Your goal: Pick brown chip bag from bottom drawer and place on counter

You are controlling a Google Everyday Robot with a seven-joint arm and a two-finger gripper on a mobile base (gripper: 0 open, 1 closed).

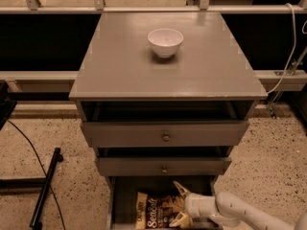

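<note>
The brown chip bag (pixel 154 211) lies flat on the floor of the open bottom drawer (pixel 123 195), white "Sea Salt" lettering facing up. My gripper (pixel 181 204) reaches into the drawer from the lower right on a white arm. It is open, with one tan fingertip (pixel 181 189) behind the bag's right end and the other in front of it, low over that end. The counter (pixel 124 66) is the grey cabinet top above. The bag's near edge is cut off by the frame's bottom.
A white bowl (pixel 165 42) stands on the counter toward the back middle. Two shallower knobbed drawers (pixel 165 137) sit partly pulled out above the bottom drawer, overhanging its back. A black cable and stand (pixel 45 188) lie on the speckled floor at left. A rail runs behind the cabinet.
</note>
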